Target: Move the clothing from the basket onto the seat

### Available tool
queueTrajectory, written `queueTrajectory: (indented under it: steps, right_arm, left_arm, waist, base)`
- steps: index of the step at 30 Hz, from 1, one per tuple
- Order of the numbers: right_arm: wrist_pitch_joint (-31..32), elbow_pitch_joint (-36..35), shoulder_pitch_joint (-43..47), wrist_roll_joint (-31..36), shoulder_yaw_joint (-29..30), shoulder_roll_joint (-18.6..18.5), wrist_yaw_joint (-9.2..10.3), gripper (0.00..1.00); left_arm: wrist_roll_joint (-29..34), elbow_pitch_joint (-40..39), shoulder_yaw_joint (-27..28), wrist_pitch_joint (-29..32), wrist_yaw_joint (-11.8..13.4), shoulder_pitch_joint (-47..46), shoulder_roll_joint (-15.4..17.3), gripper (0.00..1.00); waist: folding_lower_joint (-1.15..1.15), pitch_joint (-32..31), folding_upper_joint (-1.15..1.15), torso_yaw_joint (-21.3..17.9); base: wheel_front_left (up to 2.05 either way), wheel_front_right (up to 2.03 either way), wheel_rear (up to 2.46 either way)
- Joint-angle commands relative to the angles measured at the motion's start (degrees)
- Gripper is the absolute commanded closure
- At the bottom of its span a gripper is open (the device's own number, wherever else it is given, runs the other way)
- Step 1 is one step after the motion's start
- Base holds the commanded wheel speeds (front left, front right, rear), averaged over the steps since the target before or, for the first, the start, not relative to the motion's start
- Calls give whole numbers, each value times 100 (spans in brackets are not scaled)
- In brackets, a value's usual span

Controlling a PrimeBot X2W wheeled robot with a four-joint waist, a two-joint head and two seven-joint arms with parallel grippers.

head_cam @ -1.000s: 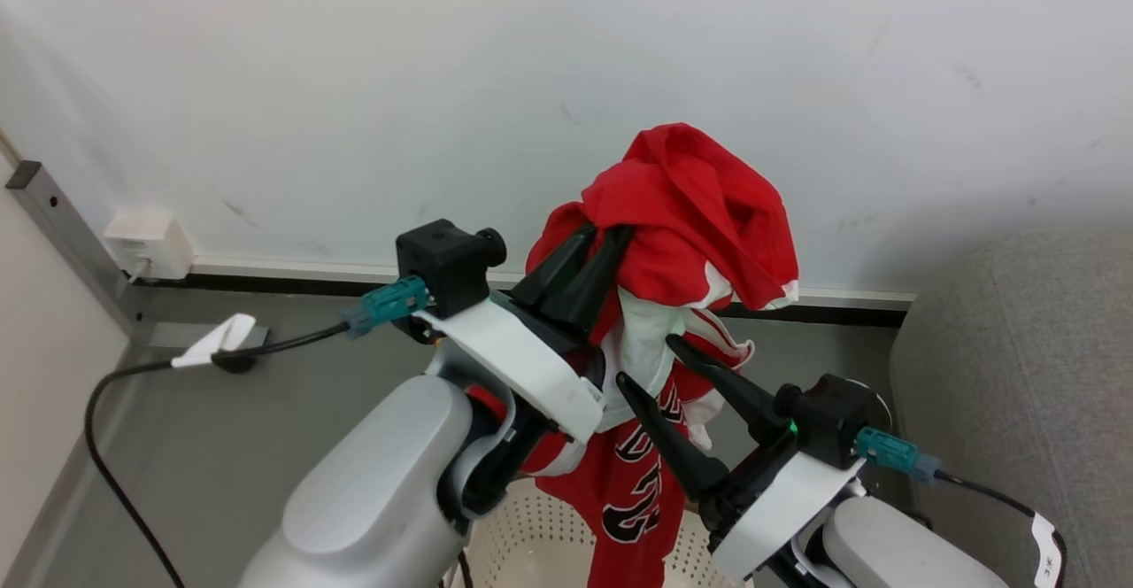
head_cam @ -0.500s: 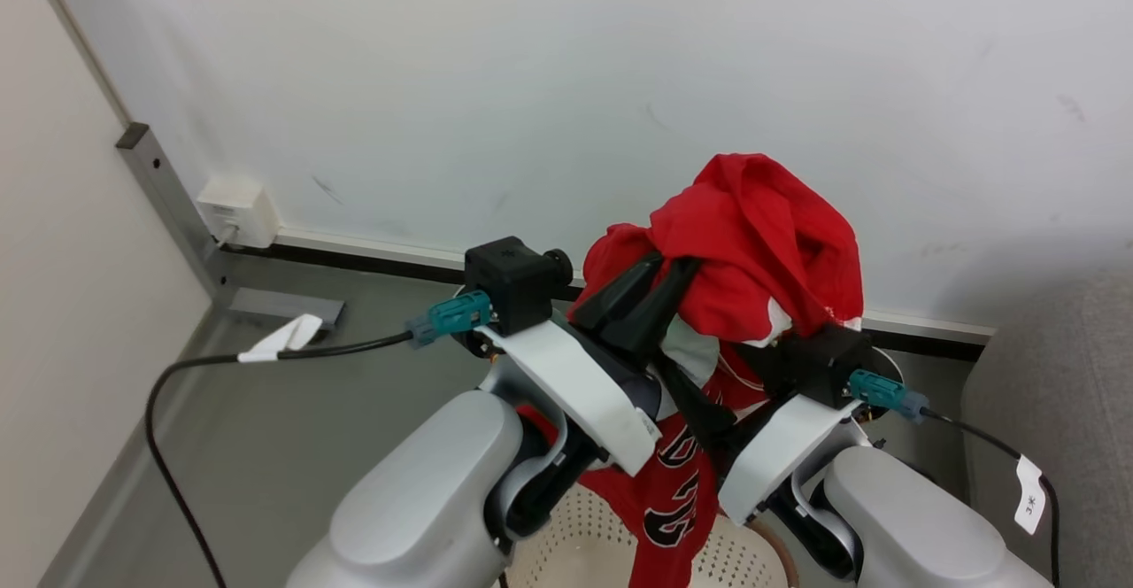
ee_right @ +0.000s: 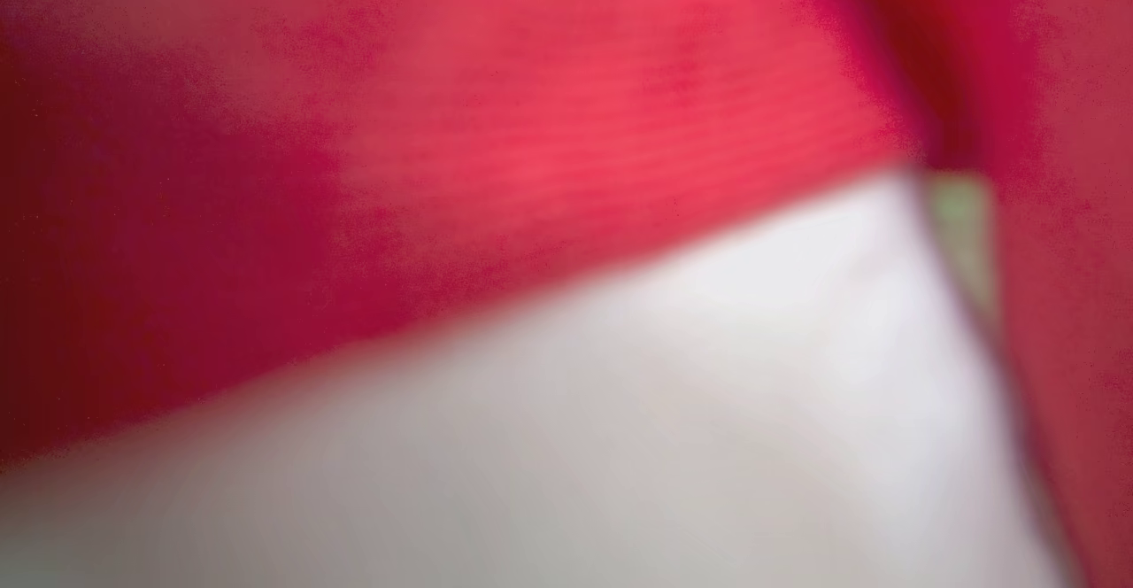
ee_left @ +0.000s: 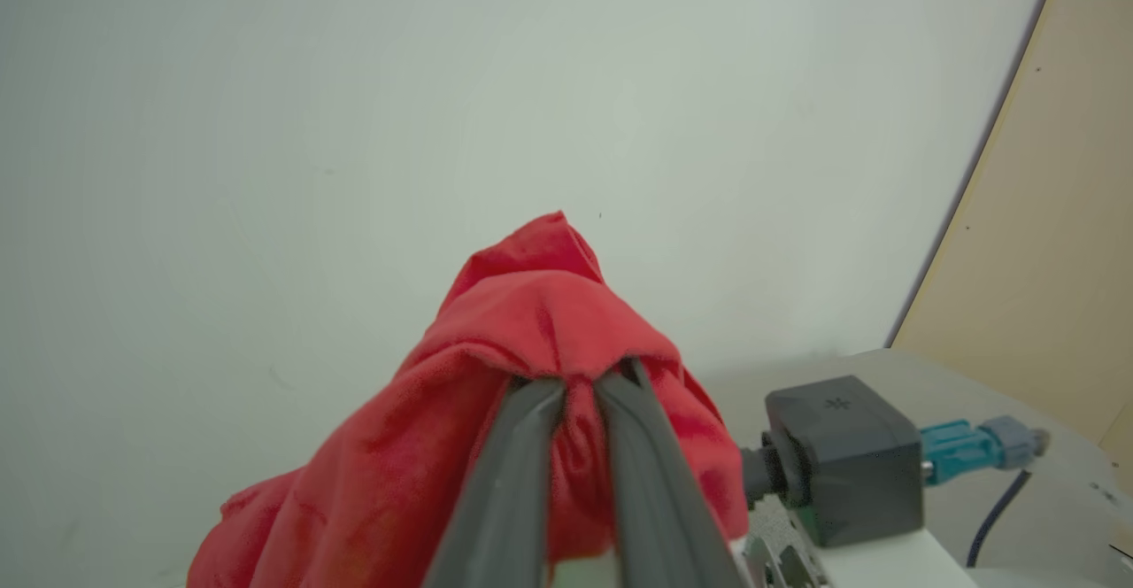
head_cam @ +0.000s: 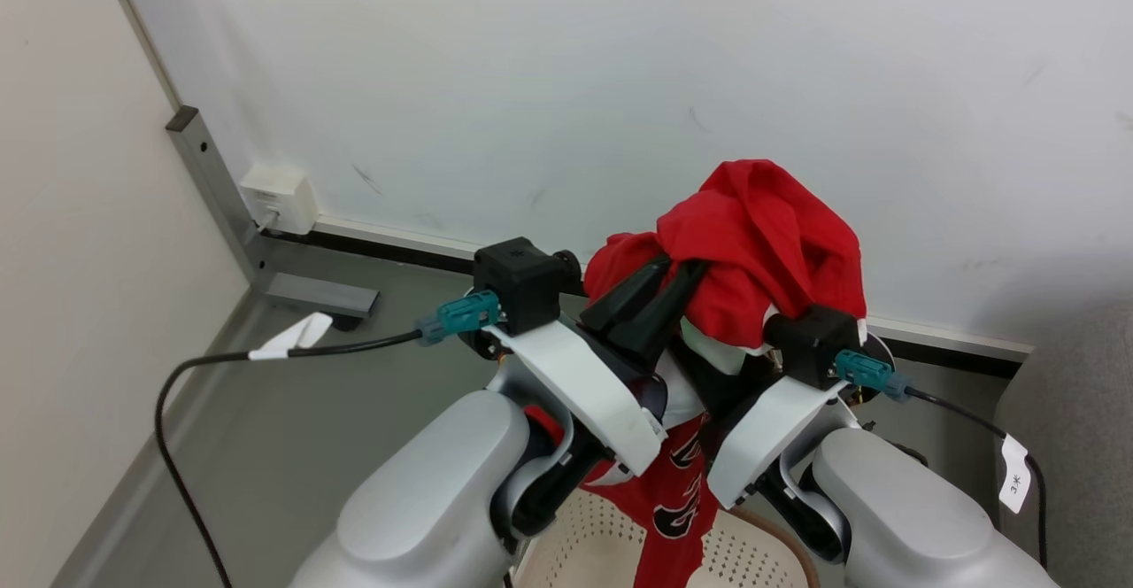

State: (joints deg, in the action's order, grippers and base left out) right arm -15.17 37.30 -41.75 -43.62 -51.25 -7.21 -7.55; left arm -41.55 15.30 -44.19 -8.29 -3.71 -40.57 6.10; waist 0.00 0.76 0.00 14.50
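Observation:
The clothing (head_cam: 761,251), a bright red jersey with white trim, is bunched high in front of the wall, and its lettered tail hangs down into the basket (head_cam: 602,548) at the bottom edge. My left gripper (head_cam: 659,282) is shut on the bunch's top fold, and in the left wrist view the red clothing (ee_left: 540,322) is pinched between its two fingers (ee_left: 504,464). My right gripper (head_cam: 717,384) is pushed into the hanging cloth just below, with its fingers buried. The right wrist view is blurred red and white cloth (ee_right: 566,216). The grey seat (head_cam: 1084,393) edges in at the right.
A white wall stands close behind the jersey. A black cable with a white tag (head_cam: 301,336) crosses the grey floor at the left, near a wall box (head_cam: 279,198) and a metal post (head_cam: 217,189). Another tagged cable (head_cam: 1013,482) trails from my right wrist.
The camera has swung, shifting the whole picture. My right gripper, open beside the hanging cloth a second ago, has moved into it. The left gripper keeps its hold on the jersey.

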Motion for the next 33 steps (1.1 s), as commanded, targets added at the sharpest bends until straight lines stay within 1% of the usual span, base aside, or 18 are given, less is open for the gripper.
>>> queueTrajectory:
  steps: [1, 9, 15, 19, 20, 21, 22, 27, 33]
  right_arm:
    - [4, -60, -13, -44, 7, -19, 12, 100]
    - [1, -494, 123, 83, 117, -148, 12, 100]
    - [1, -761, 373, 188, 258, -281, 12, 100]
    - [1, -1067, 571, 271, 282, -404, 12, 100]
    - [1, -1138, 616, 309, 311, -451, 12, 100]
    - [1, -1211, 673, 350, 351, -493, 12, 100]
    - [1, -1274, 728, 397, 405, -526, 12, 100]
    - [1, -1488, 890, 560, 610, -675, 12, 100]
    - [1, -1827, 1099, 786, 896, -888, 12, 100]
  left_arm:
    - [-88, 18, 39, -47, 7, 1, 40, 100]
    - [-122, 148, 142, -94, 117, 142, 190, 100]
    - [-216, 172, 170, -116, 159, 353, 306, 100]
    - [-276, 122, 185, -105, 184, 505, 380, 100]
    - [-297, 102, 189, -97, 187, 544, 399, 83]
    - [-309, 81, 196, -85, 206, 582, 426, 57]
    - [-334, 59, 206, -73, 221, 615, 449, 0]
    - [-377, -28, 214, -58, 284, 724, 519, 0]
    - [-365, -161, 213, -93, 359, 858, 616, 0]
  waist:
    - [0, -3, 0, -23]
    - [0, -2, 0, -160]
    - [0, -53, 0, -207]
    - [0, -100, 0, -223]
    - [0, -114, 0, -230]
    - [0, -126, 0, -240]
    - [0, -137, 0, -253]
    - [0, -177, 0, -335]
    - [0, -225, 0, -561]
  base:
    - [0, 0, 0]
    - [0, 0, 0]
    - [0, 0, 0]
    - [0, 0, 0]
    - [0, 0, 0]
    - [0, 0, 0]
    - [0, 0, 0]
    - [0, 0, 0]
    - [0, 0, 0]
